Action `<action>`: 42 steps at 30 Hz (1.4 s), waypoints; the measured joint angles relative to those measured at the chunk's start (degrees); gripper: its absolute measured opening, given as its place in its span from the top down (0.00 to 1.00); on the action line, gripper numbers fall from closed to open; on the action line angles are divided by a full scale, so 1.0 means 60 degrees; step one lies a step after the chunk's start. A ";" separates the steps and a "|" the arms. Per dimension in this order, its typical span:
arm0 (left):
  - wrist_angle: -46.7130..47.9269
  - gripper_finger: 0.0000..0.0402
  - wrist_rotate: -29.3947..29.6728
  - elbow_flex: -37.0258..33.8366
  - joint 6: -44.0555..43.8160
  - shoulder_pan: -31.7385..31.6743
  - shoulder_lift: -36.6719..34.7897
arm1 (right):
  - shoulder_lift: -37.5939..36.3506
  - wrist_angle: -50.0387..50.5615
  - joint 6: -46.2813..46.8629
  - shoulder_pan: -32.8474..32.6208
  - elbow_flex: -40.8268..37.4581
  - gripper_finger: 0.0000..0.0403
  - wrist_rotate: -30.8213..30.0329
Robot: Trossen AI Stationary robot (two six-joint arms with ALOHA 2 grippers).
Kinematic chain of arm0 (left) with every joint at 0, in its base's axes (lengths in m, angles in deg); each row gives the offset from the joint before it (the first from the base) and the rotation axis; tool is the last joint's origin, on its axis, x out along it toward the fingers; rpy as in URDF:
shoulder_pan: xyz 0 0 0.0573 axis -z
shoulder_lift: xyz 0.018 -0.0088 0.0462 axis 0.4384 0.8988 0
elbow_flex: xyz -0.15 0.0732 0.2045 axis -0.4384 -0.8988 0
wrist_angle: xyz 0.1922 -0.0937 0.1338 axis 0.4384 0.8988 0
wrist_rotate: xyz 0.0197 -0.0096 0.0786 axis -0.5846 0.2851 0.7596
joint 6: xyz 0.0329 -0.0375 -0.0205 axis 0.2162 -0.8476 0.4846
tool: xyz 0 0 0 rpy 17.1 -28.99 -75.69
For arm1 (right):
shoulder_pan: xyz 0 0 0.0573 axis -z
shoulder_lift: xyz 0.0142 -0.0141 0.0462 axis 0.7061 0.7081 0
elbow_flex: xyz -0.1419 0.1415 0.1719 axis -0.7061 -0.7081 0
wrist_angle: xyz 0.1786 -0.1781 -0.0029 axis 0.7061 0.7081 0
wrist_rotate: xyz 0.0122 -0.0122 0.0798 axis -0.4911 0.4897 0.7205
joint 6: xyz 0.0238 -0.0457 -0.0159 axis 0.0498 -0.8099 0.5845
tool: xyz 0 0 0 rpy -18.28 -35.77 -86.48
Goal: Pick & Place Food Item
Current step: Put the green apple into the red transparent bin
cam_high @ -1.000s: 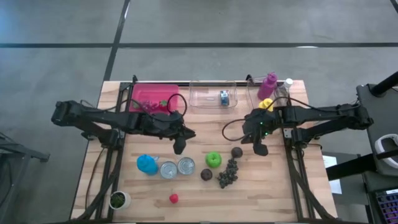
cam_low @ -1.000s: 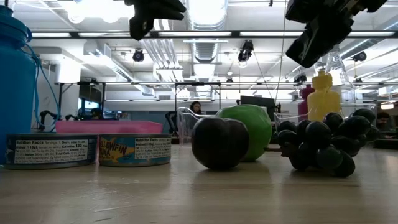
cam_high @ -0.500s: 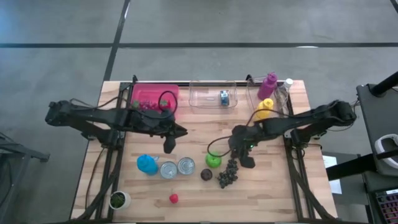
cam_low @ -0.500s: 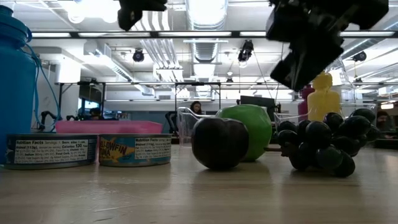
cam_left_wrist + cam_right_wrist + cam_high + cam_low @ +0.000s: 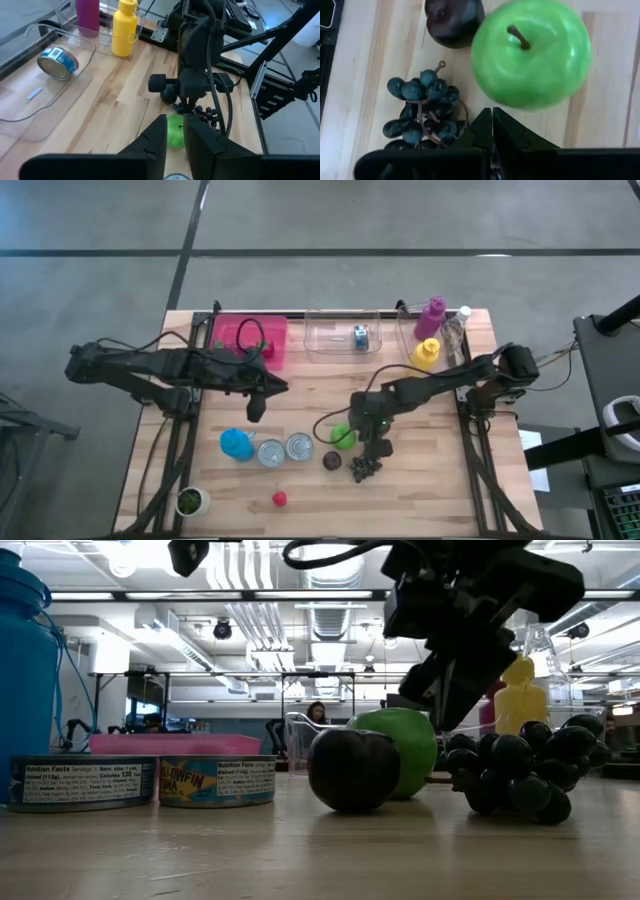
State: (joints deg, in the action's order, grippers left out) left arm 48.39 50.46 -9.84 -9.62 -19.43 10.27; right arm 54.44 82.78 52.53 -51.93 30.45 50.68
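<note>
A green apple (image 5: 532, 52) rests on the wooden table (image 5: 440, 490) near its middle, also in the high view (image 5: 341, 437). A dark plum (image 5: 454, 17) lies beside the apple and a bunch of dark grapes (image 5: 422, 112) beside both. My right gripper (image 5: 492, 122) is shut and points down steeply; it hangs just above the spot between the grapes and the apple (image 5: 400, 745), touching neither. My left gripper (image 5: 254, 412) hovers high over the table's left half, its fingers (image 5: 155, 137) a narrow gap apart with nothing between them.
A blue bottle (image 5: 237, 444) and two cans (image 5: 271, 452) (image 5: 299, 446) stand left of the fruit. A pink bin (image 5: 248, 338), a clear bin (image 5: 330, 340) holding a can, and purple, yellow and clear bottles (image 5: 432, 330) line the far edge. A small plant pot (image 5: 190, 500) and a red item (image 5: 279, 499) lie near the front.
My right gripper has swung down and toward the table's left and near edge, from beside the yellow bottle to just over the apple and grapes, tipping more steeply down. My left gripper has drawn back toward the table's left edge and risen. The fruit has kept still.
</note>
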 joint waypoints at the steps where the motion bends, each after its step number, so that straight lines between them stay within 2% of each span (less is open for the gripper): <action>1: 0.0071 0.83 0.0000 0.0000 0.0000 0.0000 -0.0020 | 0.0133 0.0008 -0.0048 0.0000 0.0111 0.97 0.0006; 9: 0.0166 0.83 0.0069 0.0000 -0.0004 0.0000 -0.0023 | 0.0744 -0.0634 -0.0494 0.0109 0.0703 0.97 -0.0008; 14: 0.0201 0.83 0.0069 0.0000 -0.0004 0.0000 -0.0023 | 0.0827 -0.1241 -0.0756 0.0426 0.0655 0.97 -0.0298; 25: 0.0279 0.83 0.0069 0.0000 -0.0004 0.0000 -0.0023 | 0.1485 -0.2883 -0.0736 0.0999 0.0538 0.97 -0.0252; 38: 0.0453 0.83 0.0066 0.0000 -0.0007 0.0004 -0.0016 | 0.2004 -0.3306 -0.1127 0.1463 0.1119 0.97 -0.0289; 42: 0.0666 0.83 0.0069 0.0000 -0.0009 0.0004 -0.0016 | 0.1606 -0.3024 -0.1007 0.1486 0.1089 0.97 -0.1098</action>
State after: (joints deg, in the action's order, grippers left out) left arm 52.38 50.88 -9.84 -9.68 -19.41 10.17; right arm 64.07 64.63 46.48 -43.01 36.98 44.09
